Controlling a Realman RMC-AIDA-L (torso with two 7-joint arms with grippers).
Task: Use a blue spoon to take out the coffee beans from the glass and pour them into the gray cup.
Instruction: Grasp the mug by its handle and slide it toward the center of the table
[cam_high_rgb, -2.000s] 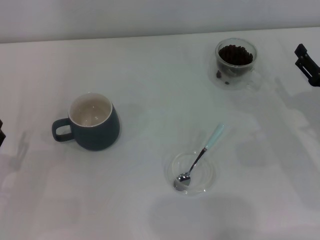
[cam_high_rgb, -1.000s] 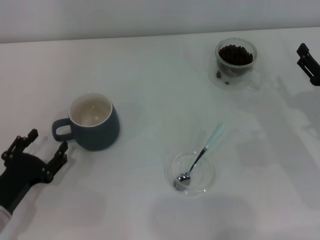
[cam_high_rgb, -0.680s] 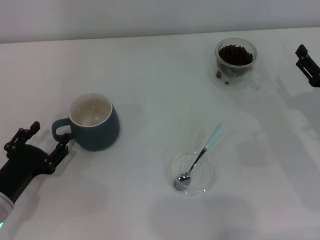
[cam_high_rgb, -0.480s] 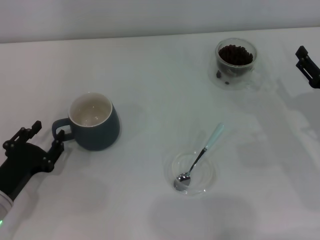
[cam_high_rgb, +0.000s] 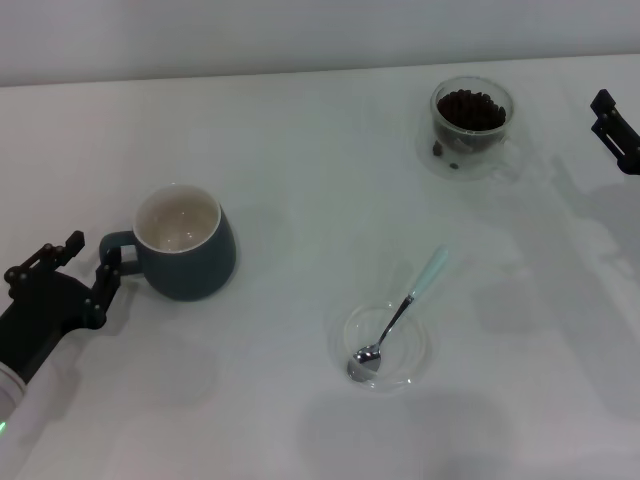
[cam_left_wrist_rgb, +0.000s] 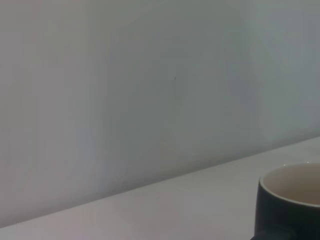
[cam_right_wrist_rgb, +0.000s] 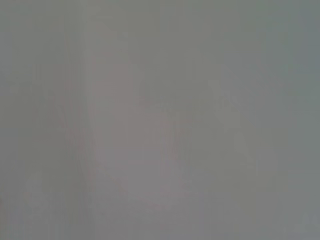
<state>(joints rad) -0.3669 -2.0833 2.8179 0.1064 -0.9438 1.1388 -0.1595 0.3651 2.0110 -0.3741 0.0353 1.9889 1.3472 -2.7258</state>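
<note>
The gray cup (cam_high_rgb: 187, 247) stands upright at the left of the table, its handle pointing left and its cream inside bare. My left gripper (cam_high_rgb: 92, 250) is open right at that handle, with one finger (cam_high_rgb: 104, 278) against it. The cup's rim also shows in the left wrist view (cam_left_wrist_rgb: 291, 199). The blue spoon (cam_high_rgb: 402, 310) lies with its bowl in a flat clear dish (cam_high_rgb: 426, 347) and its pale handle pointing up and right. The glass (cam_high_rgb: 472, 128) with the coffee beans (cam_high_rgb: 470, 108) stands at the far right. My right gripper (cam_high_rgb: 617, 128) sits at the right edge, away from the glass.
The white table (cam_high_rgb: 300, 160) runs to a pale wall at the back. The right wrist view shows only a plain gray surface.
My left gripper has come in from the lower left and moved up to the cup's handle. The cup has shifted slightly left. The right gripper has stayed put.
</note>
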